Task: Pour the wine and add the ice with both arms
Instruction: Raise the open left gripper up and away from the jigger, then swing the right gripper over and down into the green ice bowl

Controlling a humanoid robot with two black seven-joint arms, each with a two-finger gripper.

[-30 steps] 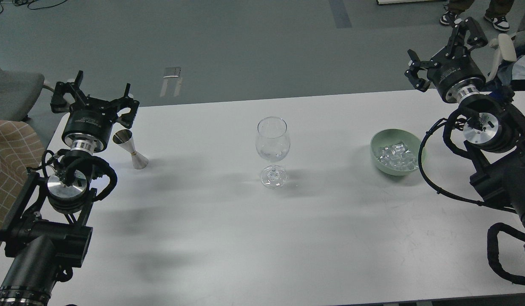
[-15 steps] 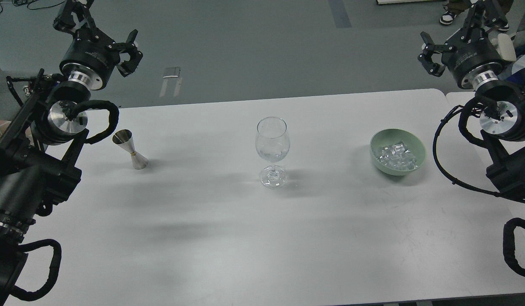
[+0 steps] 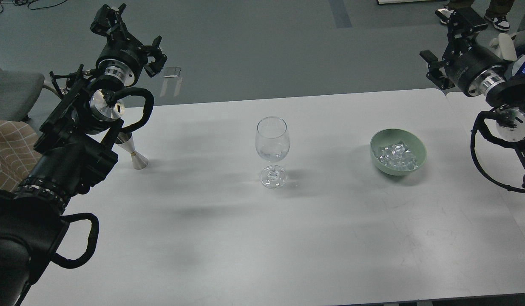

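Note:
A clear stemmed wine glass (image 3: 272,149) stands upright mid-table. Clear ice cubes (image 3: 395,155) lie heaped in a pale green bowl (image 3: 419,148) to its right. A steel jigger (image 3: 134,155) stands at the left, its top hidden behind my left arm. My left gripper (image 3: 127,35) is raised high beyond the table's far-left edge, open and empty, above and behind the jigger. My right gripper (image 3: 447,42) is raised at the far right, beyond the bowl, open and empty.
The white table (image 3: 262,238) has a second table edge at the right (image 3: 492,127). A grey chair (image 3: 11,91) and a checked cloth (image 3: 9,148) are at the left. A person's feet (image 3: 496,19) stand on the floor at the top right.
My left arm swung right and forward, now covering the jigger's top. My right gripper shifted a little right and turned. Glass, bowl and jigger have not moved.

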